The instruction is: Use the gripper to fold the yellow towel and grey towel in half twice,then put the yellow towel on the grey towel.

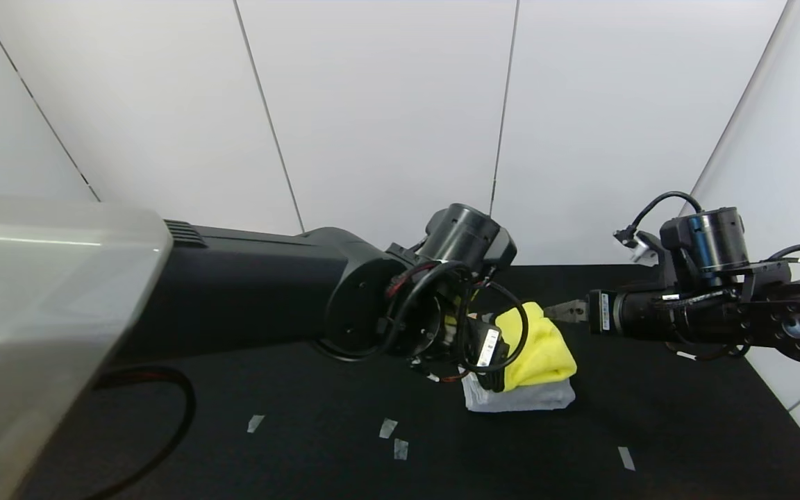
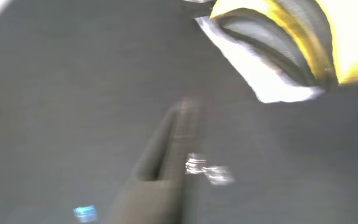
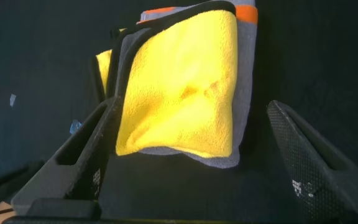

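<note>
The yellow towel (image 1: pixel 542 351) is folded into a small bundle and lies on top of the folded grey towel (image 1: pixel 525 397) on the black table. In the right wrist view the yellow towel (image 3: pixel 179 93) covers most of the grey towel (image 3: pixel 244 118), whose orange band shows at the far end. My right gripper (image 3: pixel 197 168) is open and empty, its fingers (image 3: pixel 82 158) spread just short of the stack's near end; it shows in the head view (image 1: pixel 567 311) beside the stack. My left gripper (image 2: pixel 188 109) is open and empty above bare table, next to the stack (image 2: pixel 272 56).
The black table (image 1: pixel 650 417) carries a few small tape bits (image 1: pixel 387 428) near the front. White wall panels stand behind and to the right. My left arm (image 1: pixel 268 292) crosses the left half of the head view.
</note>
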`<state>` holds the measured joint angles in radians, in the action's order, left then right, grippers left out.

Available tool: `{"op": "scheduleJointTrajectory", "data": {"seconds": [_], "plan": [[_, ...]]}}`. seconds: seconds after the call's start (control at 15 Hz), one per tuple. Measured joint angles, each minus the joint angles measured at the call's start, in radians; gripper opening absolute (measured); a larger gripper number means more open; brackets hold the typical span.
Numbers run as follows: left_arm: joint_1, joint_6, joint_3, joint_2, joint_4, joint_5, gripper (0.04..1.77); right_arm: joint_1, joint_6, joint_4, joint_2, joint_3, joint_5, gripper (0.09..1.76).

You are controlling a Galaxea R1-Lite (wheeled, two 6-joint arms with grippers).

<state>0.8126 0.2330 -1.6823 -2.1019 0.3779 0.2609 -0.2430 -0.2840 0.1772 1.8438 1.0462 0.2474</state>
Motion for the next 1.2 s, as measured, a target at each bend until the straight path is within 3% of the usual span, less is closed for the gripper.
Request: {"op": "scheduleJointTrajectory", "data": {"seconds": [0.4, 0.73, 0.93, 1.2], "plan": [[-0.061, -0.013, 0.208, 0.217, -0.018, -0.005, 1.7, -0.029, -0.001, -0.024, -0.109, -0.057, -0.007, 1.7], [-0.104, -0.096, 0.406, 0.454, -0.051, -0.006, 1.7, -0.036, 0.0, -0.193, -0.302, -0.097, -0.014, 1.7], [-0.149, -0.171, 0.513, 0.605, -0.06, -0.009, 1.71, -0.048, 0.0, -0.274, -0.432, -0.122, -0.085, 1.7], [-0.268, -0.236, 0.631, 0.807, -0.057, -0.015, 1.71, -0.077, 0.01, -0.324, -0.6, -0.173, -0.188, 1.7]]}}
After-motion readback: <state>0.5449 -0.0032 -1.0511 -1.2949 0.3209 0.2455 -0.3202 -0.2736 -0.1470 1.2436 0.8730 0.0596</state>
